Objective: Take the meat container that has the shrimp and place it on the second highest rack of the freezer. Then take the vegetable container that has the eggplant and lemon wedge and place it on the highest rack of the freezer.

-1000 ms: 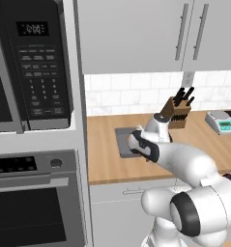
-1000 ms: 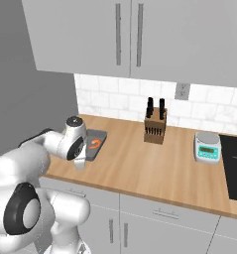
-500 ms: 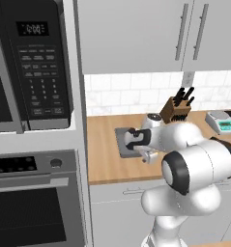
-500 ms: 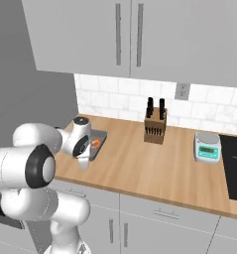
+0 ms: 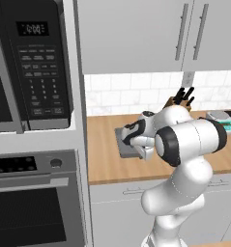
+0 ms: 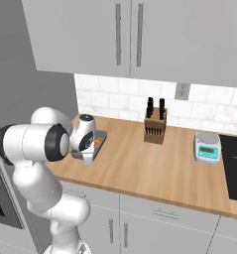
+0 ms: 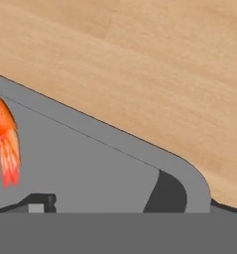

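Wooden counter (image 6: 154,158) ran under the white tile wall, and your gripper (image 7: 105,201) hung low over its left end with the jaws spread wide, holding nothing. Its dark fingertips (image 7: 167,193) sat just at the near corner of the meat container (image 7: 90,158), though you could not tell from the hand view whether they touched the rim. Inside that dark-grey tray the shrimp (image 7: 5,141) lay toward the left of the hand view, orange tail fanned. From the right base view the tray (image 6: 99,140) sat near the counter's left end, partly hidden by the wrist. Farther right stood a knife block (image 6: 154,126), then a small scale (image 6: 207,147). Left of the counter rose a microwave (image 5: 32,67) above an oven (image 5: 35,202).
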